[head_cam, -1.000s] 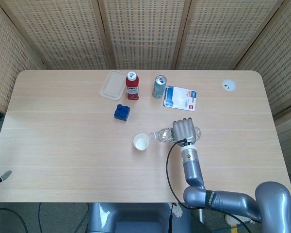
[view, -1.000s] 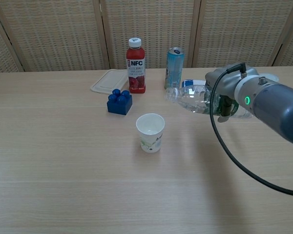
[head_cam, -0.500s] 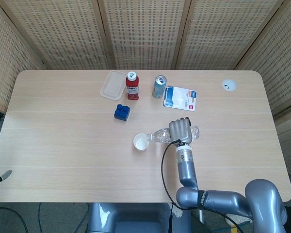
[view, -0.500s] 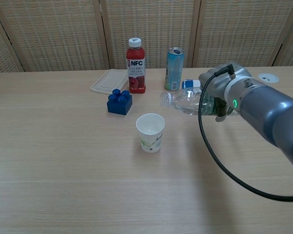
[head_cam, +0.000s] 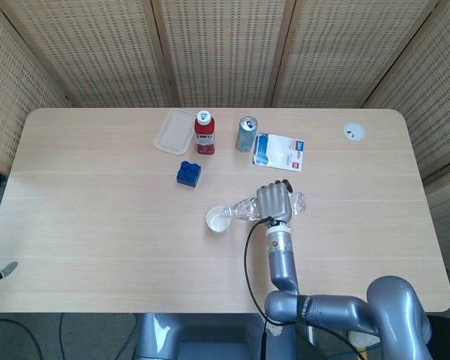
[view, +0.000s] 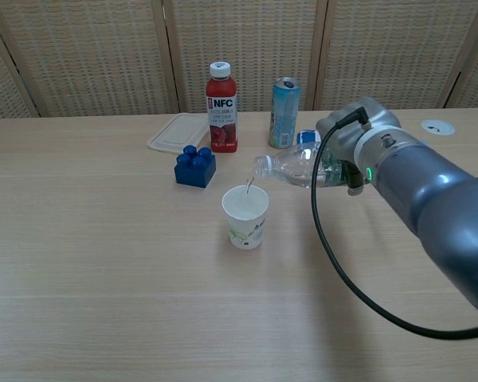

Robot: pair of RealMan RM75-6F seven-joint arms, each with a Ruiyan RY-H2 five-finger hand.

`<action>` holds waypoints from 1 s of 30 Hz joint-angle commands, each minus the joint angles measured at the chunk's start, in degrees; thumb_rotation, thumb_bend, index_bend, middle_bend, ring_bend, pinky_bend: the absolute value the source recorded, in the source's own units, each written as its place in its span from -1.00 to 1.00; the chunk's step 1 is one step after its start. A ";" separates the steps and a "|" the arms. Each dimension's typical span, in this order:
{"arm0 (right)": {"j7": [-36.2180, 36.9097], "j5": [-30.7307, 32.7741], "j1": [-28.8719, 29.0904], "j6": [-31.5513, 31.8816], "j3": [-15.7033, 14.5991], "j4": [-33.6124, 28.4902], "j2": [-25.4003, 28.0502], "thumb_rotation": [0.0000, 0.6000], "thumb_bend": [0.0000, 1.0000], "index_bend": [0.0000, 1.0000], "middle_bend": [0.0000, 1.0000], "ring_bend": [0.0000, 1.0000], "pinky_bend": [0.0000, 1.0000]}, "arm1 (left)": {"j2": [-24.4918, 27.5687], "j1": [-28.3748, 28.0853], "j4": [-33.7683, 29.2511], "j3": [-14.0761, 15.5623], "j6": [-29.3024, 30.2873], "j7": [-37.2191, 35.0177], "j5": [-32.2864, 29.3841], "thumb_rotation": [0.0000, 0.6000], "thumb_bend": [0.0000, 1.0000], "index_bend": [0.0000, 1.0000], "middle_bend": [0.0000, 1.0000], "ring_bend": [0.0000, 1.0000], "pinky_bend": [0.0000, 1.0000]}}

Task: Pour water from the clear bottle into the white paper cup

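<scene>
My right hand (head_cam: 274, 202) (view: 344, 151) grips the clear bottle (view: 291, 167) (head_cam: 246, 208), which lies nearly sideways in the air with its open mouth pointing left, just above the rim of the white paper cup (view: 245, 216) (head_cam: 218, 219). A thin stream of water falls from the mouth into the cup. The cup stands upright on the table (head_cam: 97, 210) near its middle. My left hand shows only its tip, at the left edge of the head view.
Behind the cup stand a blue toy brick (view: 195, 166), a red juice bottle (view: 221, 107), a clear plastic lid (view: 178, 132) and a light blue can (view: 284, 111). A white and blue packet (head_cam: 279, 151) lies behind my right hand. A white disc (head_cam: 353, 132) sits far right.
My right hand has shifted the bottle slightly leftward and tipped it further over the cup. Water now runs from its mouth into the cup.
</scene>
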 commanded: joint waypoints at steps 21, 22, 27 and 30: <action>0.95 -1.64 -0.76 -0.69 -0.01 1.78 -0.47 1.00 0.09 0.16 0.25 -0.03 0.27 | -0.21 -0.16 0.05 -0.06 0.01 0.47 -0.34 1.00 -0.89 -1.00 -1.00 -1.00 -1.00; 1.44 -1.76 -0.91 -0.92 0.03 1.79 -0.40 1.00 0.09 0.16 0.25 -0.03 0.27 | -0.20 -0.16 0.05 -0.06 0.01 0.48 -0.34 1.00 -0.89 -1.00 -1.00 -1.00 -1.00; 11.67 -4.54 -3.35 -4.55 1.54 1.50 1.15 1.00 0.08 0.16 0.25 -0.03 0.27 | -0.22 -0.15 0.20 -0.01 -0.06 0.30 -0.38 1.00 -0.90 -1.00 -1.00 -1.00 -1.00; 17.71 -6.09 -4.86 -6.70 2.34 0.97 2.41 1.00 0.09 0.16 0.25 -0.03 0.27 | -0.22 -0.18 0.20 -0.02 -0.06 0.34 -0.40 1.00 -0.90 -1.00 -1.00 -1.00 -1.00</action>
